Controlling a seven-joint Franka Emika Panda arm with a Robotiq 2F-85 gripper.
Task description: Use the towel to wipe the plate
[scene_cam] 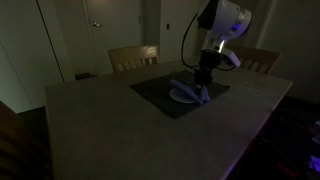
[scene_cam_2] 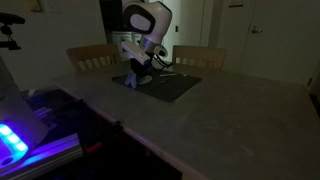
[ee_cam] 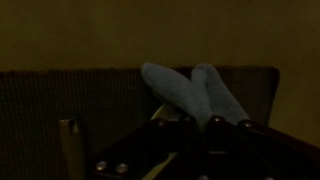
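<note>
Hanging low at centre right of the frame, the gripper (scene_cam: 203, 80) is seen clenched on the towel (scene_cam: 195, 93). The cloth is bunched against the plate (scene_cam: 178, 97), on a dark mat (scene_cam: 150, 90) laid on the tabletop (scene_cam: 100, 125). The low hold is judged to press cloth to plate for wiping.

Desk (scene_cam: 120, 130) and its covering. The large rectangular desk, with a plain grey-tan top, fills the lower and middle part of the frame in both exterior views (scene_cam_2: 230, 120). One thing lies directly on it: a dark rectangular mat (scene_cam: 155, 90), flat, placed towards the far edge of the desk, right of centre in one exterior view and left of centre (scene_cam_2: 182, 87) in its counterpart. In the wrist view the mat (ee_cam: 70, 100) is a dark, ribbed band across mid-frame.
</note>
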